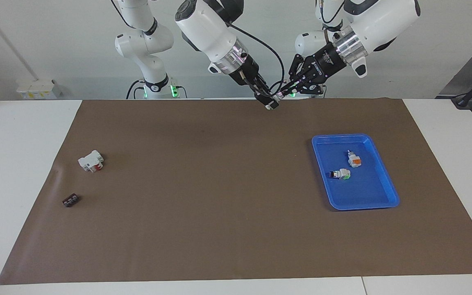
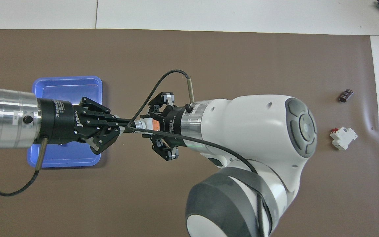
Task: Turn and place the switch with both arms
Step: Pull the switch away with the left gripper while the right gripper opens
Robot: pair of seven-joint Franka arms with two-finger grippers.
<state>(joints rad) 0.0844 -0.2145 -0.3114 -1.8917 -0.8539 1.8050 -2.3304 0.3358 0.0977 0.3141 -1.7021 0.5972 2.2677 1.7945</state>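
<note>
The switch (image 2: 147,124) hangs in the air between the two grippers, its long axis slanting down from the left gripper to the right one. Its orange-red block sits at the right gripper's end and its knob end points into the left gripper's fingertips. It is over the brown mat (image 1: 219,196), well in from the mat's edge at the robots' side.

The mat covers most of a white table (image 1: 19,164); a pale wall stands at the robots' end. Below the left gripper, toward the left arm's end, lies a blue tray (image 1: 383,180) holding a switch with a green block (image 1: 341,174) and an orange-blocked switch (image 1: 354,159), apart from each other. Well away from the right gripper, toward the right arm's end, a white and red part (image 1: 91,160) and a small dark part (image 1: 70,200) lie on the mat.

The right gripper (image 2: 155,124) is clamped on the switch at its orange-red block. The left gripper (image 2: 127,125) has its fingers drawn together on the knob end, so both hold the piece.
</note>
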